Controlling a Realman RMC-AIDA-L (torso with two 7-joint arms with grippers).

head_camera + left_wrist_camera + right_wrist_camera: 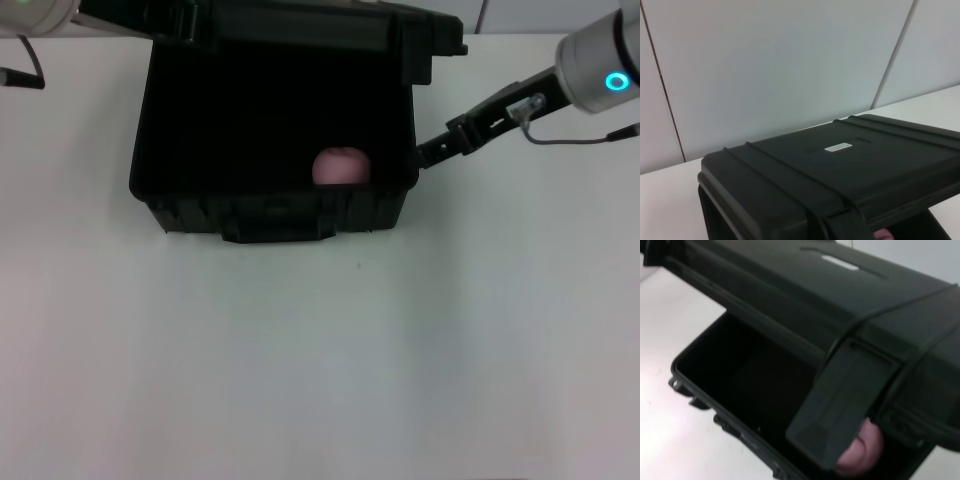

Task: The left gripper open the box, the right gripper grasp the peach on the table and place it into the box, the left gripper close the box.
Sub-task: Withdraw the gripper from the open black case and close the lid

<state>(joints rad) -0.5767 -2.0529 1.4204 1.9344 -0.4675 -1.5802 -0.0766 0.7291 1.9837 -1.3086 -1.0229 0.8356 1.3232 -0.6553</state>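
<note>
Worktop [320, 380]: white surface carrying the box; the stretch in front of the box is bare in the head view.

Box [275, 215]: large black case toward the back of the worktop, its tub open upward and the front handle facing the robot.

Lid [840, 160]: raised but not thrown fully back; in both wrist views it hangs partway over the tub, its white label [838, 147] facing up and a latch flap [840, 405] dangling from its front edge.

Right arm [600, 60]: reaches in from the far right, cyan ring lit, with a thin grey cable trailing beside it.

Right claw [422, 153]: its tip sits just outside the box's right wall, near the rim; nothing is held in it, and I cannot tell whether the fingers are spread or pressed together.

Left arm [35, 15]: only a corner shows at the far left, behind the box; the left claw itself is out of sight, so its state is unknown.

Peach [341, 166]: dusty-pink, resting inside the tub near the front wall, right of centre; also seen under the latch flap in the right wrist view.

Progress: opening and placing look done, judging by the peach lying in the box. Left to do: the right arm clears the rim, then the left claw brings the lid down shut.
</note>
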